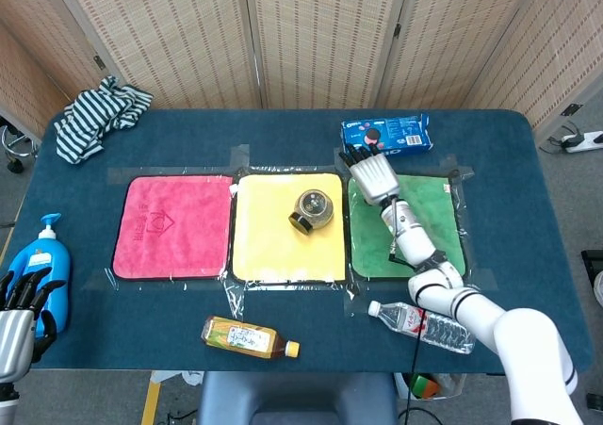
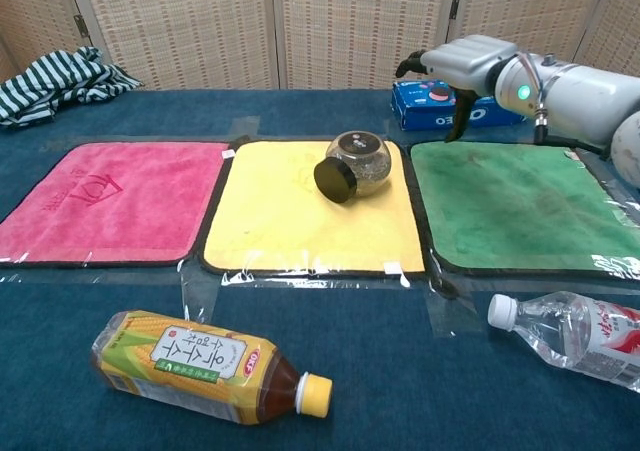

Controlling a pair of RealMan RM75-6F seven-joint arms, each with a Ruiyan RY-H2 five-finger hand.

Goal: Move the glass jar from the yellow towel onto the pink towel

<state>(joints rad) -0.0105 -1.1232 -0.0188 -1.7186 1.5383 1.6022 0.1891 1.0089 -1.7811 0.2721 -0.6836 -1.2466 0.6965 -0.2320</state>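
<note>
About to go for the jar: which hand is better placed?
Right. The right hand hangs open over the green towel, beside the jar; the left hand sits far off by the table's corner.

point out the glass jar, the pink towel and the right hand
glass jar (image 2: pixel 361 162), chest view, on its clear rounded body
pink towel (image 1: pixel 174 225), head view, on the middle of the cloth
right hand (image 1: pixel 371 173), head view, on the back of the hand

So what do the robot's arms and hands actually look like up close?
The right hand has a silvery-grey back and black fingers. Its arm is glossy white in rounded segments, with a small green light and a thin black cable. The left hand looks the same: silver with black fingers.
</note>
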